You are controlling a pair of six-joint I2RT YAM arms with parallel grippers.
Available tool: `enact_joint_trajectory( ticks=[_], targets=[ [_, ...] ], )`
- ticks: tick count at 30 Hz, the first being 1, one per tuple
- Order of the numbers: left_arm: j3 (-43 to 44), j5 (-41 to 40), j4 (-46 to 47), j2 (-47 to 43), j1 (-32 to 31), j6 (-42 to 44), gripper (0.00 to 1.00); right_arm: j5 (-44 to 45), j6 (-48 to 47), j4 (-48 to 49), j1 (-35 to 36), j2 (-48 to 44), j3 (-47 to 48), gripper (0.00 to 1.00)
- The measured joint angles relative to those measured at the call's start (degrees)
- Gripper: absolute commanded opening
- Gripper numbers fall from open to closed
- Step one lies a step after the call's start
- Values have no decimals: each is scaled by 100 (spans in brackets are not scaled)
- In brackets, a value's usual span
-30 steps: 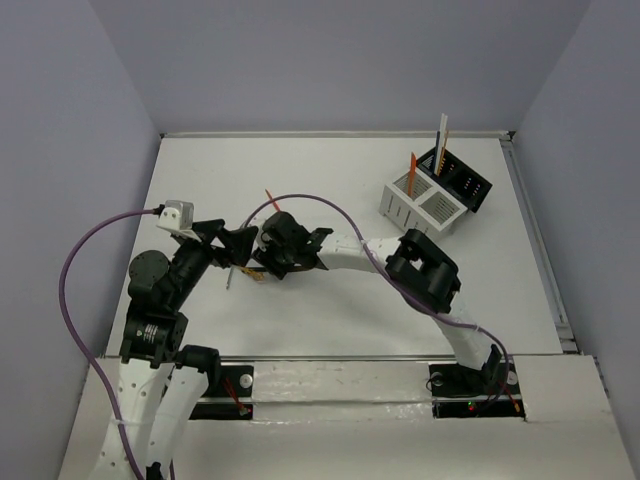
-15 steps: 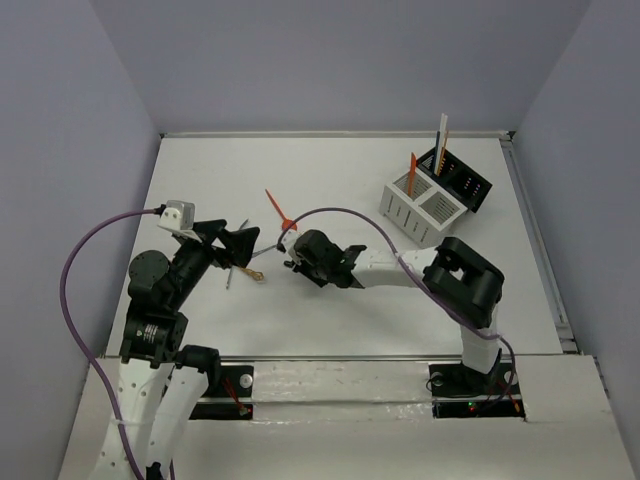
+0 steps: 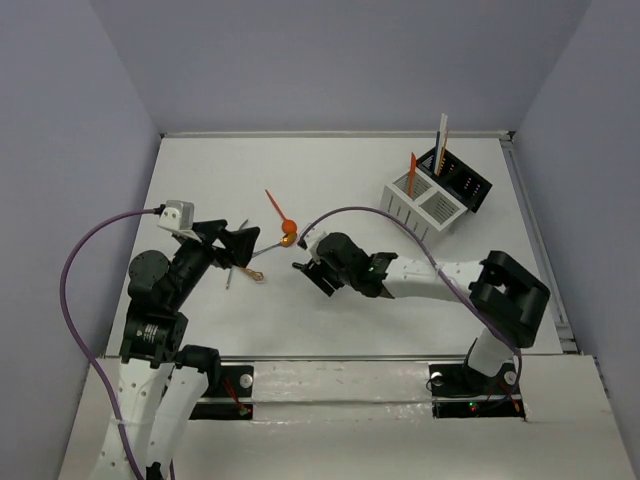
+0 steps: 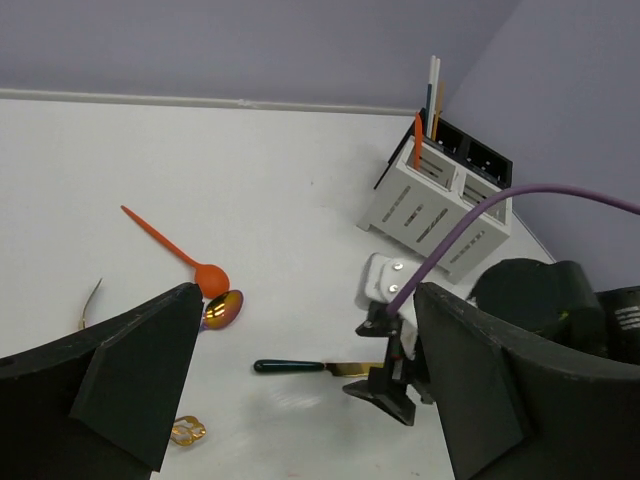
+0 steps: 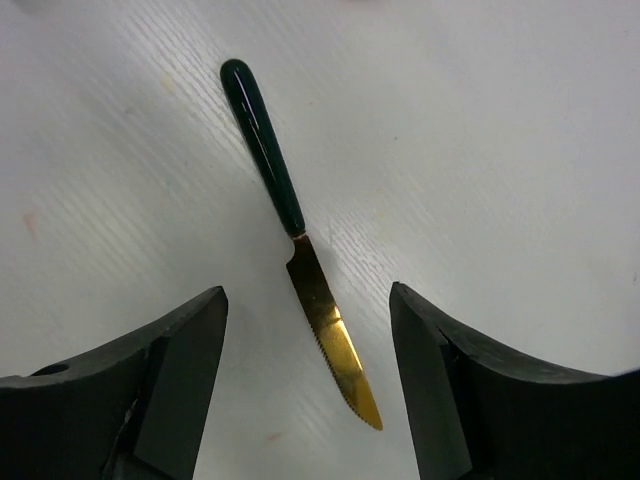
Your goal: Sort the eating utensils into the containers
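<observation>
A knife (image 5: 290, 215) with a dark green handle and a gold serrated blade lies flat on the white table, also seen from the left wrist (image 4: 300, 367). My right gripper (image 5: 308, 300) hovers open over its blade, with a finger on each side and neither touching it; from above the right gripper (image 3: 312, 266) hides the knife. An orange spoon (image 3: 279, 213) and a gold spoon bowl (image 4: 222, 308) lie just beyond. My left gripper (image 3: 240, 245) stands open and empty. The white caddy (image 3: 418, 207) holds an orange utensil (image 3: 412, 166). The black box (image 3: 462, 182) holds pale and gold ones (image 3: 442, 135).
A small gold piece (image 4: 188, 430) and a thin utensil (image 4: 90, 300) lie near my left gripper. Purple cables (image 3: 345, 212) arc over both arms. The containers stand at the back right, near the table's raised right edge (image 3: 535, 240).
My right gripper has drawn back to the right, away from the left gripper, and now stands open over the knife. The left arm has not moved.
</observation>
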Motion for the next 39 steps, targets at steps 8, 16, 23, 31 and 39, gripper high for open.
enact_joint_trajectory(
  ticks=[8, 16, 23, 31, 39],
  targets=[
    [0, -46, 2, 57, 0, -63, 99, -778, 1727, 428, 0, -1797, -1165, 61],
    [0, -35, 2, 125, 0, -66, 99, -1189, 2924, 310, 0, -1488, -1641, 67],
    [0, 37, 4, 149, 0, -63, 99, -896, 3477, 236, -2, -1008, -1508, 69],
    [0, 83, 4, 168, 0, -63, 99, -758, 3880, 664, -664, -450, -1115, 74],
    [0, 94, 4, 186, 0, -63, 99, -505, 3794, 807, -1578, 116, -481, 85]
  ],
)
